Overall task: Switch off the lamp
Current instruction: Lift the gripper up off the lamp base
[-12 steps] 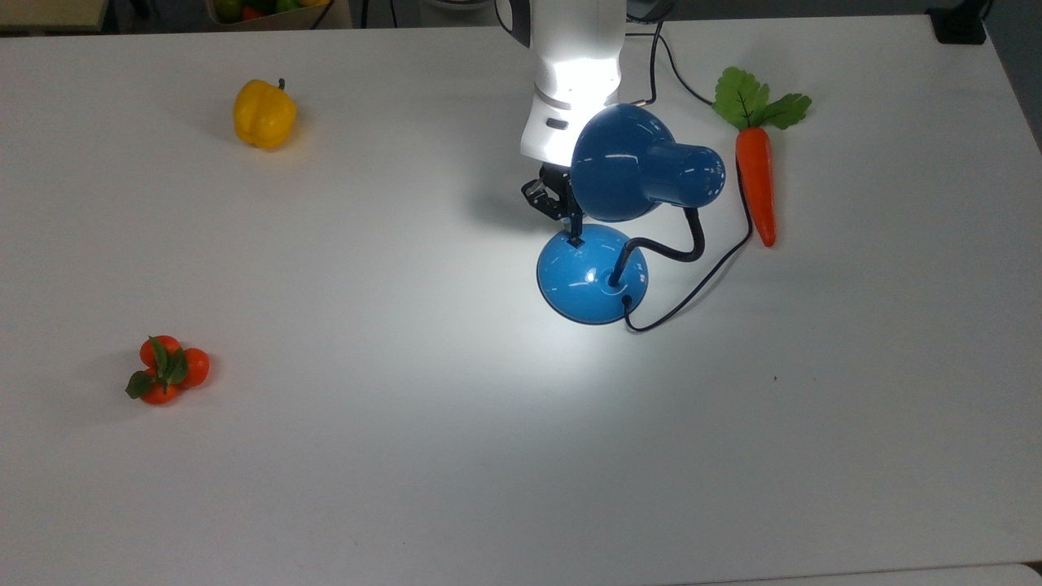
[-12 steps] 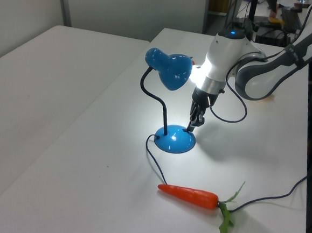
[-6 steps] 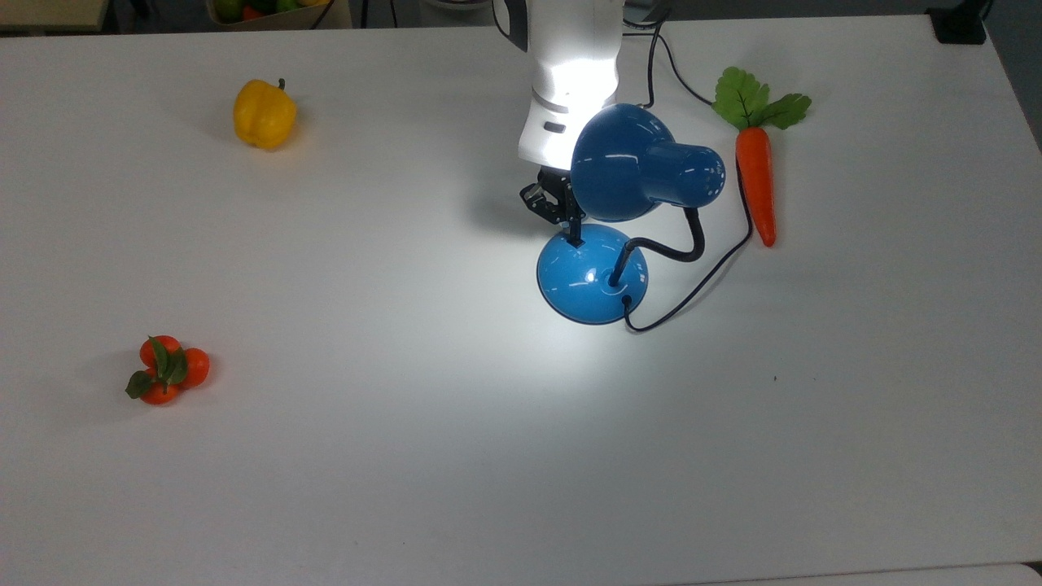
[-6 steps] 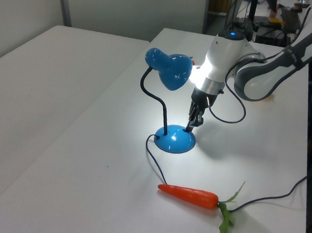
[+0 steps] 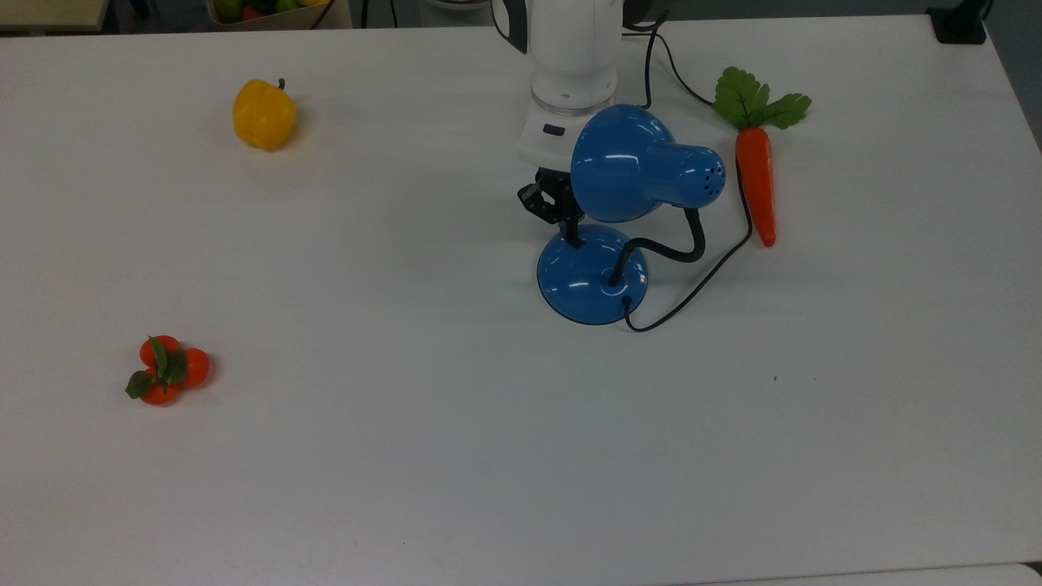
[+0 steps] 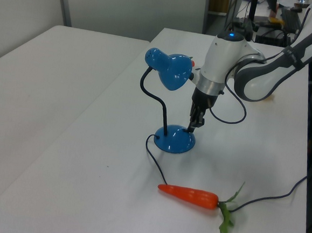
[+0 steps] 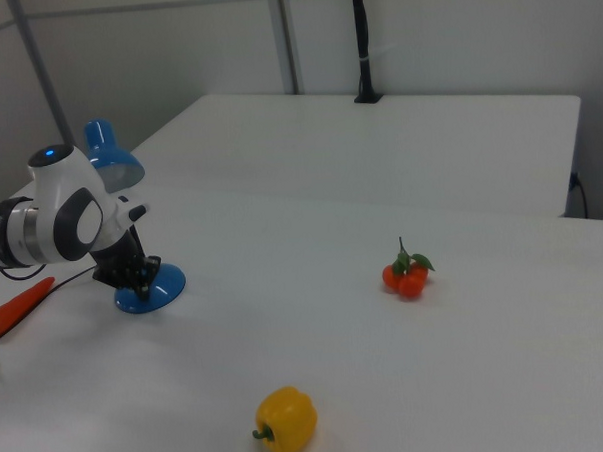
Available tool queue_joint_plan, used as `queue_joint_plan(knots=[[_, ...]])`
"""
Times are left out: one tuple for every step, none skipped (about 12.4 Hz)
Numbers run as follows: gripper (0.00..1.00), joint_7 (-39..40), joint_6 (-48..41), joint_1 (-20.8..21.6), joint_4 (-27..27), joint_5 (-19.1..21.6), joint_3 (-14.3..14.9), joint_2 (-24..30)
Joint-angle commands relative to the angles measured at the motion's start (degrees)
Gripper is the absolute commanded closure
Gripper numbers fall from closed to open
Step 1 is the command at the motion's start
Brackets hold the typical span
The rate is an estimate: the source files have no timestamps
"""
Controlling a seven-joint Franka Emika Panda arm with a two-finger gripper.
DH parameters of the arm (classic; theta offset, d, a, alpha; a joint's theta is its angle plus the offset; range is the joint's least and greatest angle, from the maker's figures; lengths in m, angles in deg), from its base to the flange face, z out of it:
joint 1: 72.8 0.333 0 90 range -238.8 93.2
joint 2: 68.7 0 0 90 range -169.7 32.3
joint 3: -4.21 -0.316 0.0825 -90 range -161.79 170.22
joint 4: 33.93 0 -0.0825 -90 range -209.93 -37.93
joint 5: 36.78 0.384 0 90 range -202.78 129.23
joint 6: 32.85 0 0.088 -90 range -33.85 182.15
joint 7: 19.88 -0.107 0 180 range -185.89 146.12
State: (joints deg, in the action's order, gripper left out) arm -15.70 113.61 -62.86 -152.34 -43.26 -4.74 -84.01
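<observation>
Glossy blue desk lamp point(image 5: 606, 236) with a bell-shaped shade stands unlit near the middle of the white counter point(image 5: 407, 456). White robot arm's black claw point(image 5: 575, 238) points down, tip touching the small switch on the lamp's domed base, presumably to press it; it grips nothing, and it's fully shut.

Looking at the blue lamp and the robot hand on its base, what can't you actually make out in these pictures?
- Small black switch: in the top view the hand covers it on the glossy blue desk lamp.
- Bulb: the bell-shaped shade hides it in the left view.
- Black cord: its far end runs off the top view's upper edge.
- Lamp shade: in the right view the white arm covers part of it.
</observation>
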Motion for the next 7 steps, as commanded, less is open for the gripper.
queue_joint_plan(knots=[[1.0,0.13,-8.97,-1.33,-0.24,-1.07,-0.36,1.85],[1.0,0.13,-11.61,-1.5,-0.15,-1.07,-0.28,2.82],[1.0,0.13,-16.07,-1.5,1.33,-1.07,-0.19,3.79],[1.0,0.04,-20.81,-1.59,3.43,-1.34,-0.01,4.23],[1.0,0.04,-23.82,-1.85,5.1,-1.43,-0.01,4.32],[1.0,0.04,-24.72,-2.38,5.73,-1.43,-0.01,4.5],[1.0,-0.05,-25.25,-2.56,5.91,-1.51,0.08,4.76]])
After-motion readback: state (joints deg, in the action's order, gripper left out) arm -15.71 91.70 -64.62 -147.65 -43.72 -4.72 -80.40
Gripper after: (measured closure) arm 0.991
